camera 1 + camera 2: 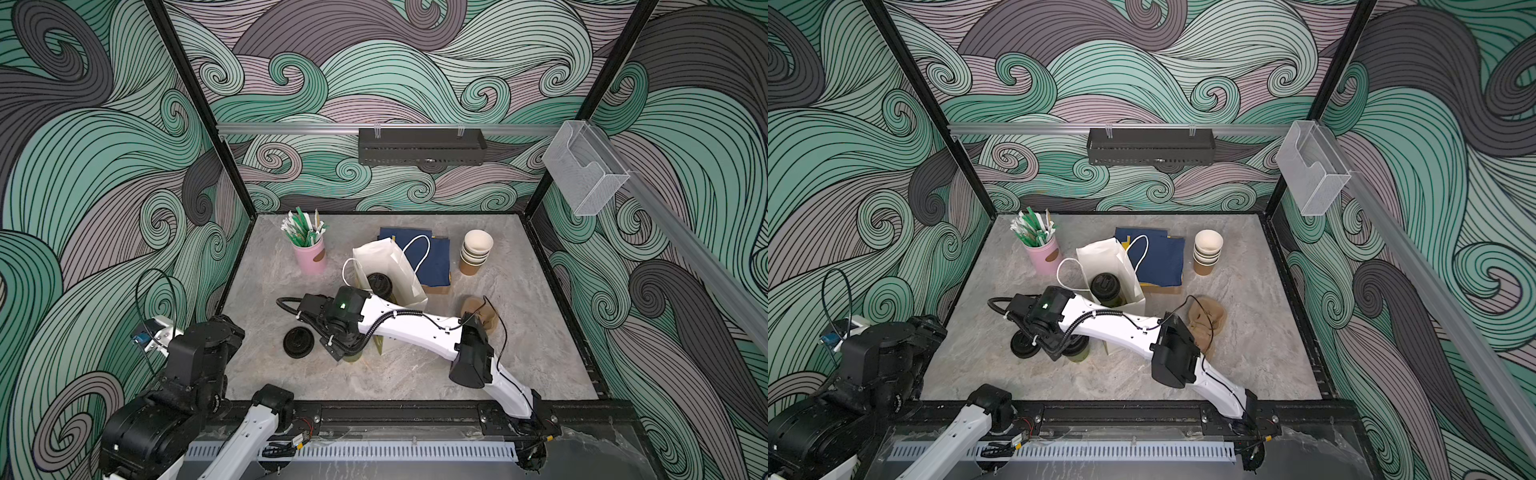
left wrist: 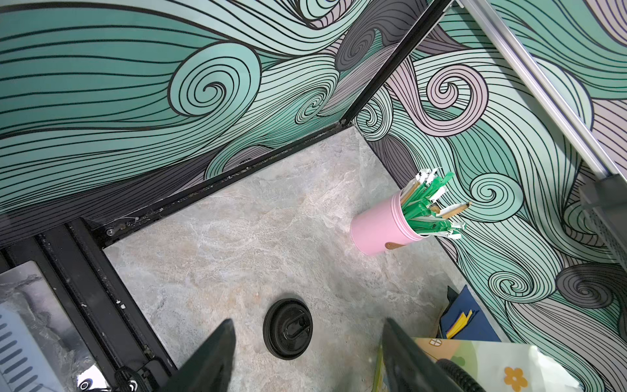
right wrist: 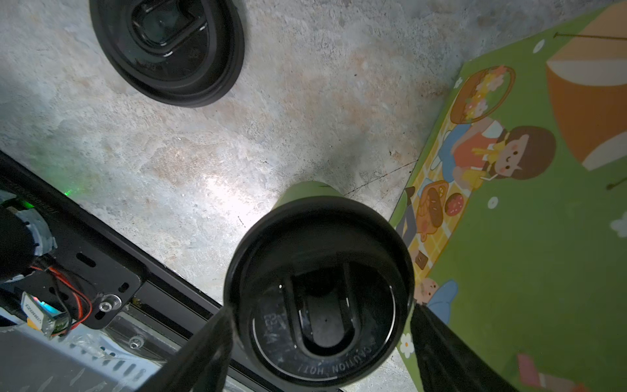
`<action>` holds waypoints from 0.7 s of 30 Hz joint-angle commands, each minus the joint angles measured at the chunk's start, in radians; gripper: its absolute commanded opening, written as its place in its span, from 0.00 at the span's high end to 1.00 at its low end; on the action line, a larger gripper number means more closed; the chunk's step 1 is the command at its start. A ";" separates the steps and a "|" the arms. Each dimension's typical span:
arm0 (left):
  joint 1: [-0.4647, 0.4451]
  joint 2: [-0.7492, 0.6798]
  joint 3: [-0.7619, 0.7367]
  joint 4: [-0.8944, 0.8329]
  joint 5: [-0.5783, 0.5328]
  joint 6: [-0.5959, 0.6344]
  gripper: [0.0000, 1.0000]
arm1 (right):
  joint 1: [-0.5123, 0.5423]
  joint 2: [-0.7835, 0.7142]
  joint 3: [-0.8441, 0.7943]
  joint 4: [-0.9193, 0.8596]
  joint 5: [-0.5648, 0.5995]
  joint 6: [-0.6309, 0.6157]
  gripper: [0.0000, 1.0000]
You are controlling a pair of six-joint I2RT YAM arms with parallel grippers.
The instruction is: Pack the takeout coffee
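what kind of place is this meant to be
Probably a mock coffee counter inside a robot test cell: a cup stack, a pink tub of stirrers and a paper bag sit on a tabletop walled by printed panels, with two robot arms.

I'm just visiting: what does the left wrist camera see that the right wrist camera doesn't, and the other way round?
Only the left wrist view: a pink cup of wrapped straws or stirrers standing near the wall, and some dark blue folded sheets. Only the right wrist view: a capped green coffee cup standing on the table, with the right gripper open on either side of its black lid. Both: the grey marble table and one loose black lid lying flat on it.
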 commanded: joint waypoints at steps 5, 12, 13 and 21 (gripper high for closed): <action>-0.004 0.011 -0.005 0.015 0.002 0.020 0.30 | -0.011 -0.009 -0.014 -0.021 -0.023 0.023 0.18; -0.004 0.010 -0.005 0.014 0.002 0.020 0.30 | -0.015 -0.008 -0.034 -0.009 -0.034 0.024 0.19; -0.005 0.010 -0.006 0.016 0.003 0.020 0.30 | -0.016 -0.009 -0.037 -0.007 -0.037 0.023 0.19; -0.004 0.008 -0.010 0.017 0.004 0.021 0.30 | -0.019 -0.006 -0.054 0.006 -0.055 0.022 0.22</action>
